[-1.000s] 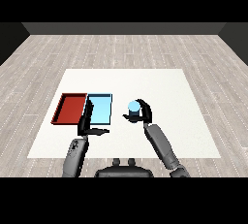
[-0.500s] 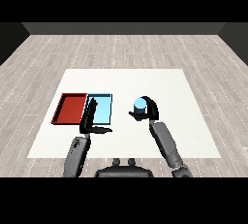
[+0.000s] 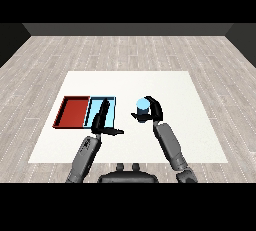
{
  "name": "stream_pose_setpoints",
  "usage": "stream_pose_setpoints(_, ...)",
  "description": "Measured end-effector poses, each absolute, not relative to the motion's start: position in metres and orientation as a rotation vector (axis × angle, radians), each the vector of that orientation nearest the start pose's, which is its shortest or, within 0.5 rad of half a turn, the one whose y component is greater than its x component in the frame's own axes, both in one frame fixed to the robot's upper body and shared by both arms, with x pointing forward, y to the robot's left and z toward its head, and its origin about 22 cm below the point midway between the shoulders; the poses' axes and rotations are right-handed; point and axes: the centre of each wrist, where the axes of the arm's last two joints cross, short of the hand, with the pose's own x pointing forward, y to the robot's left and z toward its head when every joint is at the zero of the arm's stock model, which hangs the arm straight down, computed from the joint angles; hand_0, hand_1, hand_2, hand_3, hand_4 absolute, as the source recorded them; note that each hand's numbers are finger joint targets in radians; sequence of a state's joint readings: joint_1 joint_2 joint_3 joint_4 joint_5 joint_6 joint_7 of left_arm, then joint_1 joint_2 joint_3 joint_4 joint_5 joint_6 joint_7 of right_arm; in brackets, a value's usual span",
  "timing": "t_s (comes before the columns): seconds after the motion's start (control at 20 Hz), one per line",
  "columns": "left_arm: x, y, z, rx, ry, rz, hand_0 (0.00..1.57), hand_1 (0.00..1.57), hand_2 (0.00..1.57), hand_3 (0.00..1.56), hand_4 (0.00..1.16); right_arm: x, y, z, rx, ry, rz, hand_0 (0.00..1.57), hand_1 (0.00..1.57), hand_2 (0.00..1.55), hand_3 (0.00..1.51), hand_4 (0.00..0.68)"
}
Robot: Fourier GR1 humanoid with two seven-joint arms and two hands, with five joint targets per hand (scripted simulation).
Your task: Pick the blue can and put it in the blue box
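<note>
- On the flat white bench [image 3: 190, 125] a shallow red rectangular tray [image 3: 74, 111] and a shallow light blue rectangular tray [image 3: 111, 106] lie touching side by side.
- The black left hand [image 3: 101, 120] reaches over the light blue tray with straight fingers and its thumb stuck out sideways, covering part of the tray's floor.
- The small light blue cylindrical can [image 3: 142, 107] sits right of the trays, apart from them, in the black right hand [image 3: 153, 111], whose fingers curl round it; its lower part is hidden.
- Grey plank floor [image 3: 130, 50] surrounds the bench.

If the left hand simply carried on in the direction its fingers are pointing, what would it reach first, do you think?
The left hand points away from the robot, its straight fingers already over the light blue tray. Going on, it would probably cross that tray's far rim, then bare table. Its height above the tray is unclear.
</note>
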State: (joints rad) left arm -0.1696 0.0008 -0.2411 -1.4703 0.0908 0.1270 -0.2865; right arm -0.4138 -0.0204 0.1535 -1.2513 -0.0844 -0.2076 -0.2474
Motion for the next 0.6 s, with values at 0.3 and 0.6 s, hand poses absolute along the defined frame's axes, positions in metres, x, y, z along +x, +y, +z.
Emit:
stream_pose_setpoints(0.3,0.274,0.126,0.013,-0.239,-1.887,-0.113,0.00,0.00,0.00,0.00,0.00,0.327,-0.136,0.036,0.115,-1.890,0.095,1.45,1.45,1.47,1.38,0.547)
stream_pose_setpoints(0.6,0.282,0.119,0.003,-0.247,-1.860,-0.134,0.00,0.00,0.00,0.00,0.00,0.327,-0.131,0.042,0.148,-1.891,0.105,1.44,1.44,1.46,1.36,0.551)
